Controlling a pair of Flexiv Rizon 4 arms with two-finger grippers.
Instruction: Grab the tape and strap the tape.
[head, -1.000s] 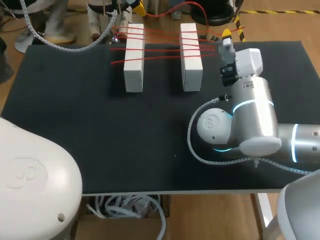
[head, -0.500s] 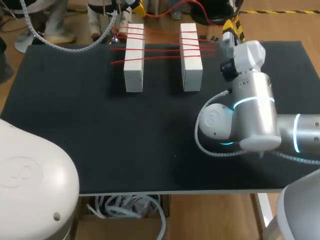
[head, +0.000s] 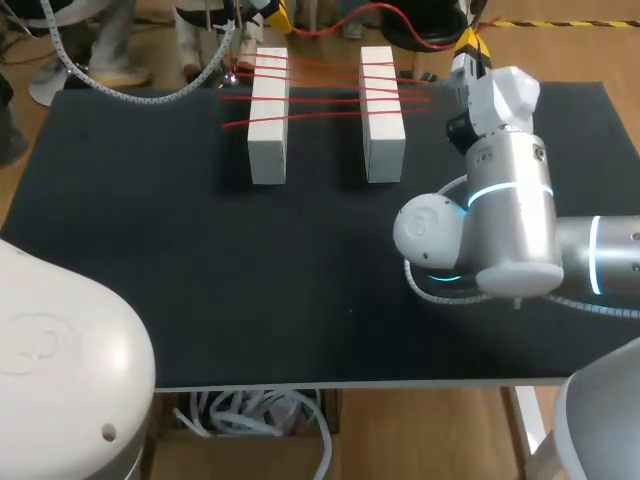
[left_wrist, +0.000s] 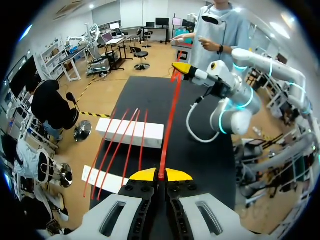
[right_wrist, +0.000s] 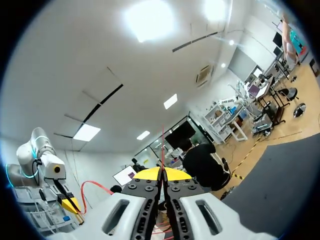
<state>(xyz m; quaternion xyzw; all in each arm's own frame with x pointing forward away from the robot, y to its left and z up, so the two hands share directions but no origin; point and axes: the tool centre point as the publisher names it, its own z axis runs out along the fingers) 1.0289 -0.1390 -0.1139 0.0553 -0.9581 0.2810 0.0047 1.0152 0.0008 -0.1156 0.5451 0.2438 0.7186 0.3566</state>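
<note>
- The right gripper (head: 468, 45), clenched on the red tape (left_wrist: 169, 117), has risen toward the frame's upper right, beyond the white blocks (head: 381, 110).
- The left gripper (left_wrist: 159, 174) pinches the strand's other end.
- The strand hangs slack, ready for laying across.

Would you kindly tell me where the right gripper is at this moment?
In the head view the right gripper is by the far edge of the table, just right of the right white block, shut on the red tape.
</note>
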